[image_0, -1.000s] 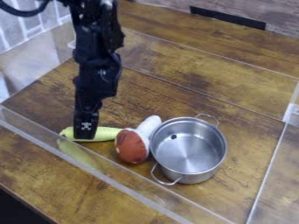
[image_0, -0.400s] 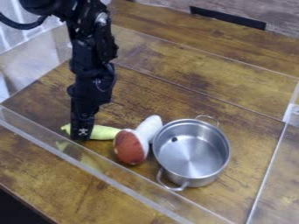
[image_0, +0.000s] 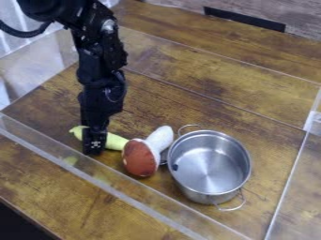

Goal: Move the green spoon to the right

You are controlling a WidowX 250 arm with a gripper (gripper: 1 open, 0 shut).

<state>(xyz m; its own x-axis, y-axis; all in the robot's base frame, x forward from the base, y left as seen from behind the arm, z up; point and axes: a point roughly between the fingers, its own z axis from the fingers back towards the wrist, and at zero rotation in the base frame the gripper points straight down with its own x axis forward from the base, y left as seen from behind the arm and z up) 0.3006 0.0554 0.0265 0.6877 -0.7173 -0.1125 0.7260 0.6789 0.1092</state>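
Green spoon (image_0: 111, 141), thick yellow-green handle

Black arm reaching down from upper left, wrist vertical, gripper (image_0: 92, 145) pointing straight down, jaws closed, held low.

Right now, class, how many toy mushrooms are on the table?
1. The toy mushroom lies between the green spoon and the pot; none other shows.
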